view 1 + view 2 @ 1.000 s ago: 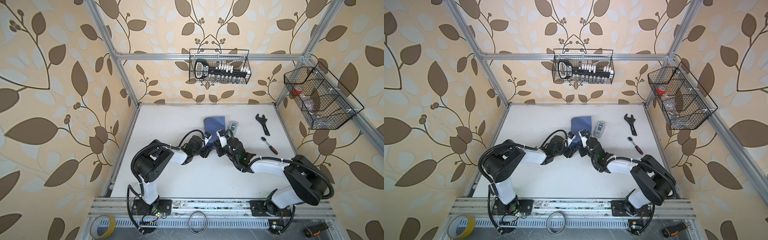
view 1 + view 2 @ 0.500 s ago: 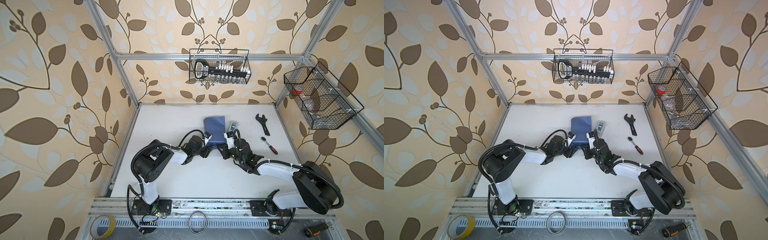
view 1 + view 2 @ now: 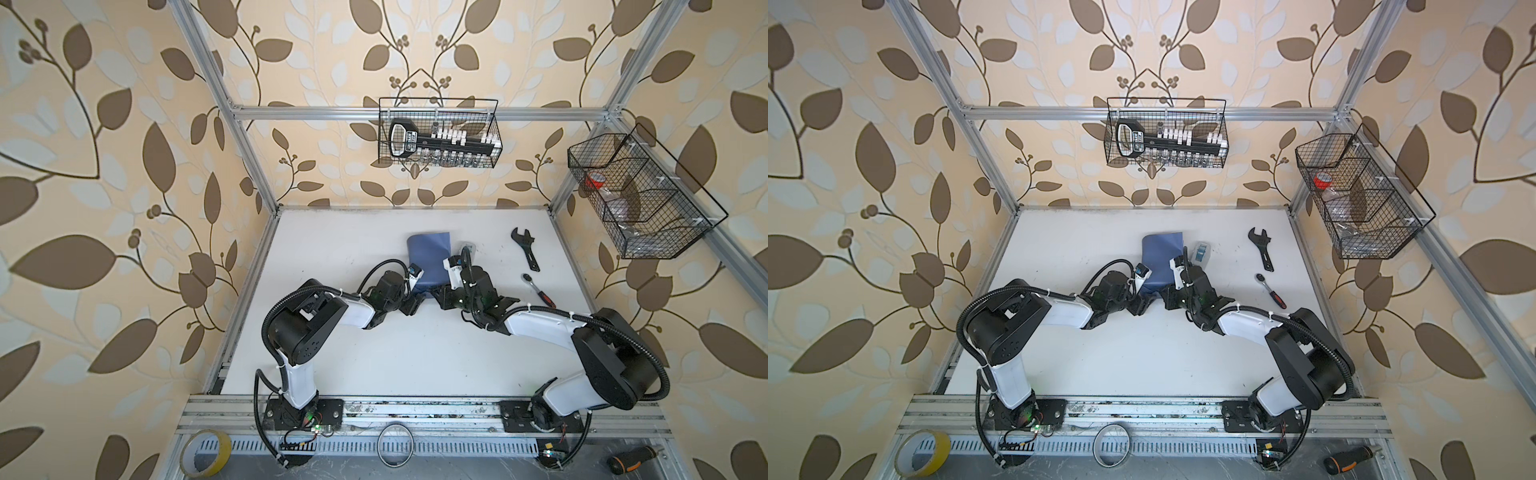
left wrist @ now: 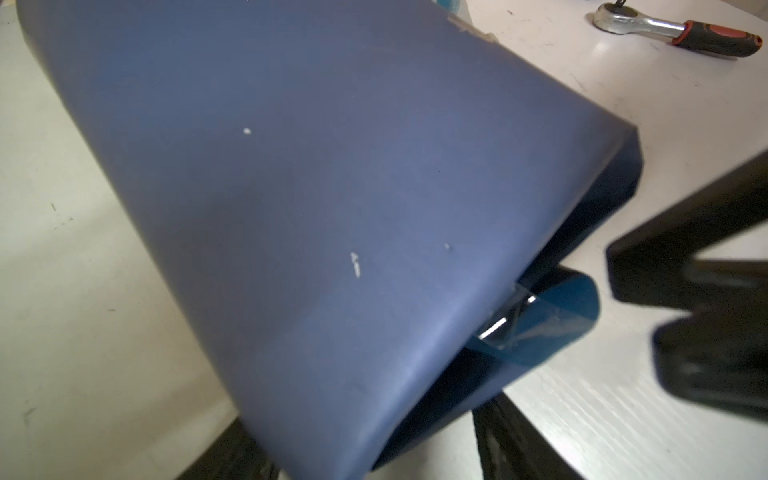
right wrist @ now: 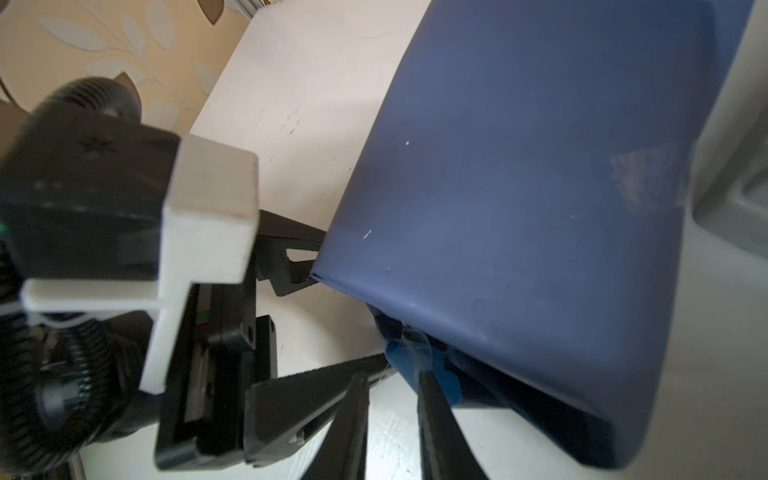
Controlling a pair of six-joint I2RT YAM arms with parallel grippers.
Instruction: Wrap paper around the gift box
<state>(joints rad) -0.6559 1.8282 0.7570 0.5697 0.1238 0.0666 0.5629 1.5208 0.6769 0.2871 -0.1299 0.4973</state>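
**Two tools at the near end of the paper tube**

Top views: the paper [image 3: 428,257] [image 3: 1160,257], slate-blue face out, lies rolled into a tube on the white surface [image 3: 374,365]. It sits toward the back, about mid-width. The gift box is hidden inside the wrap and cannot be seen. At the tube's near-left corner is the left tool [image 3: 414,302]; at its near-right corner, the right tool [image 3: 441,296]. Jaw gaps are too small to read here. A tape dispenser [image 3: 1201,252] sits just beside the tube on the right. A wrench [image 3: 525,254] and a ratchet [image 3: 538,289] lie further right, apart from it.

Left wrist: the tube fills the view, its open end toward the camera. The left tool's fingers [image 4: 511,436] stand wide apart, one either side of that end. Whether they press the paper, I cannot tell. A glossy lighter-blue flap [image 4: 557,316] sticks out of the opening and lies on the surface. The right tool [image 4: 636,305] is just beside the flap, blurred.

Right wrist: the right tool [image 5: 392,374] has its jaws parted by a narrow gap, with the flap seen between them and its tips at the flap [image 5: 419,361]. The left tool [image 5: 345,318] is spread, one fingertip touching the tube's edge, the other at its underside.
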